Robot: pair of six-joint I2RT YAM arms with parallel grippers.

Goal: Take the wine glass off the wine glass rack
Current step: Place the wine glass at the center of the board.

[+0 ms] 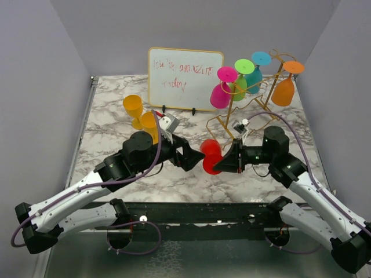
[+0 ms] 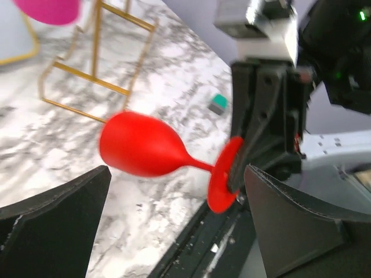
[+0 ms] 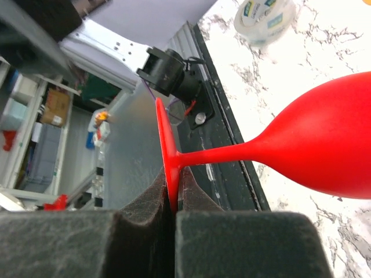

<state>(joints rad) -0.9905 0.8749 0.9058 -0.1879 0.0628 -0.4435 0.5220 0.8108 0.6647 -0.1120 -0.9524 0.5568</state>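
The gold wire wine glass rack (image 1: 250, 107) stands at the back right with pink (image 1: 221, 92), green (image 1: 240, 81), teal (image 1: 255, 75) and orange (image 1: 284, 87) glasses hanging on it. A red wine glass (image 1: 210, 156) is off the rack, lying sideways above the table's front middle. My right gripper (image 1: 231, 160) is shut on its base disc (image 3: 165, 145), with the bowl (image 3: 330, 145) pointing away. My left gripper (image 1: 193, 157) is open, its fingers spread to either side of the red glass (image 2: 142, 145) without touching it.
A white dry-erase board (image 1: 185, 78) stands at the back centre. Two yellow-orange glasses (image 1: 139, 113) stand on the marble table at the left. A tape roll (image 3: 266, 17) lies on the table. The rack's base (image 2: 87, 75) is beyond the red glass.
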